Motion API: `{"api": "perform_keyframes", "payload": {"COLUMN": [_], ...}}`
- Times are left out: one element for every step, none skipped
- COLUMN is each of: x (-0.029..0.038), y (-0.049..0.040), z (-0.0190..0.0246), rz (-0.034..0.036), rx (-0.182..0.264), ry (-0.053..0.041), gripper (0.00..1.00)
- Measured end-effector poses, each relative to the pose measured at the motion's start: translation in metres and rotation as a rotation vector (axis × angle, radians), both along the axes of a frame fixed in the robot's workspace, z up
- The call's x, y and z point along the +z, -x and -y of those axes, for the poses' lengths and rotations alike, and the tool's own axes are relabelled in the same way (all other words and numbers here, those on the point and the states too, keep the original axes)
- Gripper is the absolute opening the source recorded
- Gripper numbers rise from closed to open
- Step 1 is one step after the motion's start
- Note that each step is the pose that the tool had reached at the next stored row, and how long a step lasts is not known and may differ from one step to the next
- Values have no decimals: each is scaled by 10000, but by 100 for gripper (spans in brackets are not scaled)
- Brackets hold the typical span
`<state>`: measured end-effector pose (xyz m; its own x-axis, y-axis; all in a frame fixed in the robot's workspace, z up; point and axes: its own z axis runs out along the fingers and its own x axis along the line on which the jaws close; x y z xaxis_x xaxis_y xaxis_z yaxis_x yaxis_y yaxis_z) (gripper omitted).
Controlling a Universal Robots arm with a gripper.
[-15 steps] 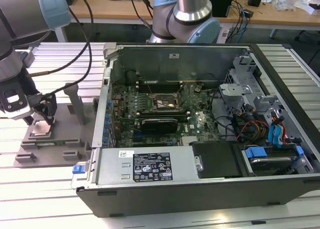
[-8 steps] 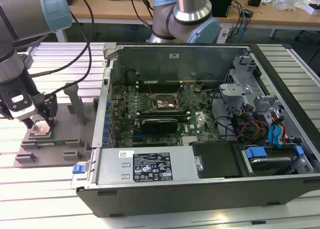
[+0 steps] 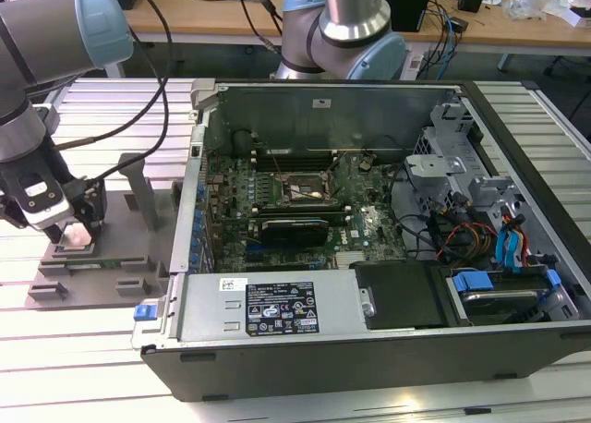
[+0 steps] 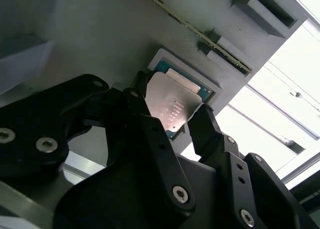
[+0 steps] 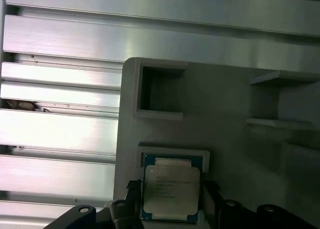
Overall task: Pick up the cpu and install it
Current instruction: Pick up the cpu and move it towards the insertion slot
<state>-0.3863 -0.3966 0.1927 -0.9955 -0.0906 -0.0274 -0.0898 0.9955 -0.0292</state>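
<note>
On the grey tray (image 5: pixel 225 104), which lies on the slatted tabletop (image 3: pixel 92 349) at the exterior view's left of the open computer case (image 3: pixel 369 331), the cpu (image 5: pixel 171 189) sits flat in its shallow recess near one tray edge. The hand (image 3: pixel 76 227) is down over it, its black fingers (image 4: pixel 202 121) apart and flanking two opposite sides of the chip, not clamped as far as both wrist views show. The pick-up looks to be the step in hand. I judge the grasp calls for an even squeeze on the chip's thin rim and a straight lift, with the motherboard socket (image 3: pixel 300 190) well apart inside the case.
</note>
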Motion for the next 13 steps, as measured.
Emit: {"api": "perform_keyframes", "payload": {"x": [-6, -12, -17, -24, -26, -26, -26, -26, -26, -25, -25, -26, -25], "y": [0, -1, -1, -2, -2, -2, -2, -2, -2, -2, -2, -2, -1], "z": [0, -1, -3, -5, -8, -8, -12, -13, -14, -14, -14, -14, -14], "rz": [-2, -3, -2, 2, 1, 1, 1, 0, 0, -1, -1, -1, -5], "rx": [-1, 0, 0, -2, -6, -5, -5, -5, -5, -5, -5, -5, -6], "ry": [1, 2, -9, -24, -28, -28, -28, -36, -39, -40, -39, -39, -38], "gripper": [60, 60, 60, 60, 60, 60, 60, 60, 60, 60, 60, 60, 60]}}
